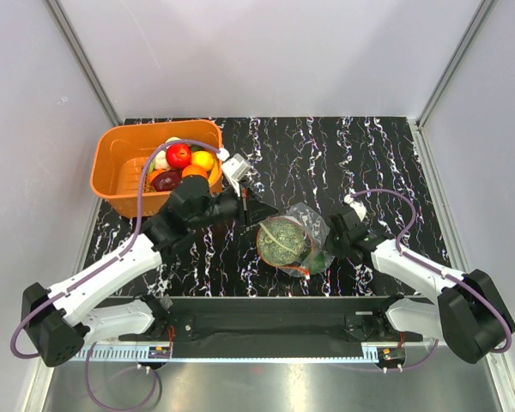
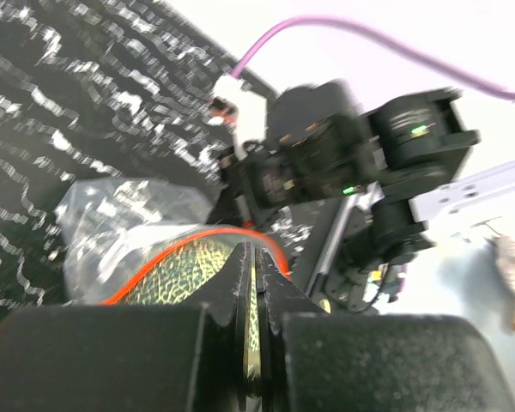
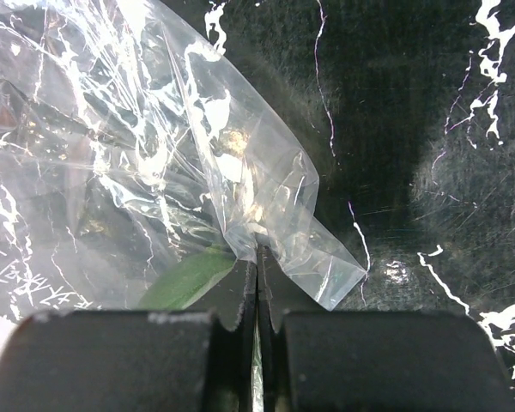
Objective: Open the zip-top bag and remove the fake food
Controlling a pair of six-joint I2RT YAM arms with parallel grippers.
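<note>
**Both arms pinch the bag; a netted green piece sits at its mouth**

The zip-top bag (image 1: 302, 233) lies on the black marbled table (image 1: 369, 154), between the two arms near the front edge. The left gripper (image 1: 259, 211) comes in from the bag's left; in the left wrist view its jaws are closed to a thin slit, right at the orange-red zip strip (image 2: 189, 240), apparently nipping the mouth's edge. The right gripper (image 1: 336, 239) meets the bag's opposite end; the right wrist view shows its jaws pressed together on a fold of clear plastic at the bag's corner.

A round green piece with a netted skin (image 1: 281, 239) shows at the left end of the bag, ringed by the zip strip. Whether it is already clear of the mouth or only bulging through cannot be told. A green leaf-like shape (image 3: 184, 279) shows through the plastic by the right jaws, so something likely remains inside.

The orange basket (image 1: 120, 176) at the back left holds a red apple-like ball (image 1: 178, 155), a dark maroon piece (image 1: 166, 180) and other fruit, none of it in the bag.

As a judgement: the bag looks open, and the green piece is left to pull free.
</note>
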